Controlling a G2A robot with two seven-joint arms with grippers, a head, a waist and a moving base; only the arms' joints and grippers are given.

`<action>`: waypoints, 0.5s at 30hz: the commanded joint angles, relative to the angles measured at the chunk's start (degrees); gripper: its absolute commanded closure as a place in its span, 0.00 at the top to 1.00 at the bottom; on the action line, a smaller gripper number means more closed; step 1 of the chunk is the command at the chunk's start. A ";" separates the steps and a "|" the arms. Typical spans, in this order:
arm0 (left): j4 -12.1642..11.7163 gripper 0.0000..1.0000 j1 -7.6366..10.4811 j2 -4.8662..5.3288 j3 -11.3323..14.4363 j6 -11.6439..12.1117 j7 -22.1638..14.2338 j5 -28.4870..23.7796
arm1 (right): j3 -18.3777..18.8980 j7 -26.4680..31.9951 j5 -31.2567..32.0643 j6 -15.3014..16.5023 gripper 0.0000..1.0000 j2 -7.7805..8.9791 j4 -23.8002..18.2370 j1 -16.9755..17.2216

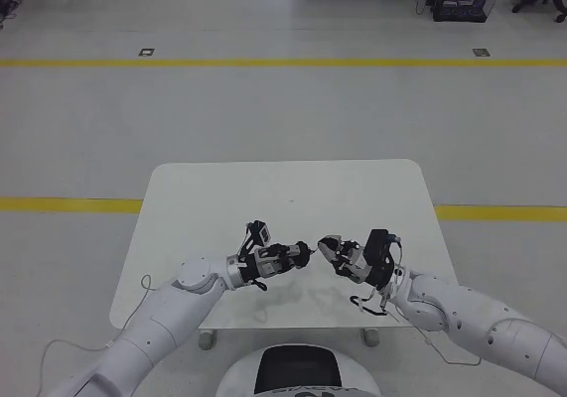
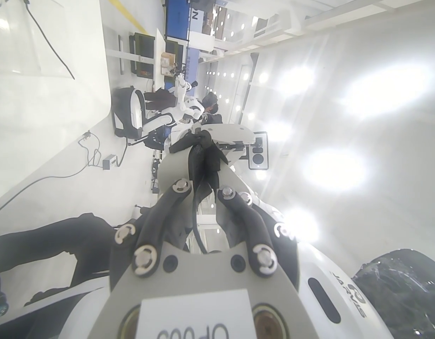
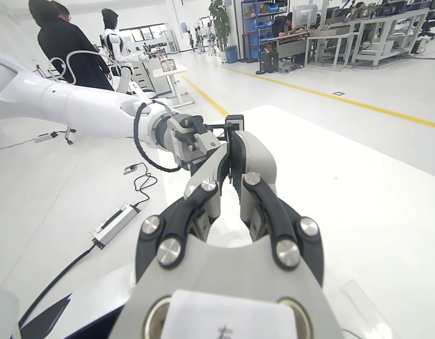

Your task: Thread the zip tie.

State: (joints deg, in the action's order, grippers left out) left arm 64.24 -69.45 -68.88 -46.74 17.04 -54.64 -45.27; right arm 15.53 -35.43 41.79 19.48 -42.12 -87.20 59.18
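- Held over the white table (image 1: 392, 189), near its front edge: left gripper (image 1: 300, 254) and right gripper (image 1: 326, 244), tip to tip.
- Clenched in the left gripper: black zip tie (image 2: 195, 209), trailing back between the fingers (image 2: 169, 169) toward the wrist.
- Pinched in the right gripper, apparently: a thin stretch of the same zip tie, between nearly closed pads.
- Both forearms angled inward from the robot's sides, wrists roughly level, meeting in a shallow V.

I see a white table (image 1: 283, 189) on a pale, glossy floor (image 1: 263, 109) crossed by yellow lines (image 1: 263, 63). Beyond it stand blue shelving (image 3: 265, 19), a potted plant (image 3: 218, 12) and cluttered workbenches (image 3: 348, 31). Bright ceiling lights (image 2: 344, 171) glare overhead.
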 commanded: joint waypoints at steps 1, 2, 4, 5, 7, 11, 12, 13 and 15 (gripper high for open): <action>-0.03 0.00 0.00 -0.02 0.01 0.02 -0.01 -0.01 | -0.09 0.04 -0.04 0.00 0.00 -0.05 0.07 -0.07; -0.05 0.00 0.01 -0.03 0.01 0.02 -0.03 0.00 | -0.17 0.11 -0.07 0.00 0.00 -0.09 0.12 -0.12; -0.08 0.00 0.03 -0.04 0.03 0.01 -0.06 0.05 | -0.27 0.16 -0.11 0.00 0.00 -0.15 0.19 -0.21; -0.08 0.00 0.04 -0.05 0.06 -0.01 -0.10 0.10 | -0.34 0.17 -0.14 0.00 0.00 -0.18 0.22 -0.26; -0.10 0.00 0.07 -0.07 0.12 -0.06 -0.17 0.20 | -0.43 0.15 -0.17 0.00 0.00 -0.22 0.27 -0.34; -0.15 0.00 0.11 -0.10 0.17 -0.13 -0.30 0.18 | -0.70 0.25 -0.15 0.00 0.00 -0.32 0.29 -0.48; -0.17 0.00 0.12 -0.12 0.17 -0.11 -0.31 0.15 | -0.78 0.28 -0.16 0.00 0.00 -0.34 0.32 -0.53; -0.19 0.00 0.12 -0.12 0.17 -0.09 -0.30 0.15 | -0.85 0.30 -0.17 0.00 0.00 -0.36 0.35 -0.57; -0.22 0.00 0.13 -0.13 0.15 -0.04 -0.29 0.14 | -0.99 0.33 -0.22 0.00 0.00 -0.41 0.42 -0.66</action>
State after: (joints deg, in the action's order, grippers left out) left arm 64.03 -69.33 -69.01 -46.58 16.98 -54.95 -45.12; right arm 14.61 -35.10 41.60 19.48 -42.51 -86.81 58.57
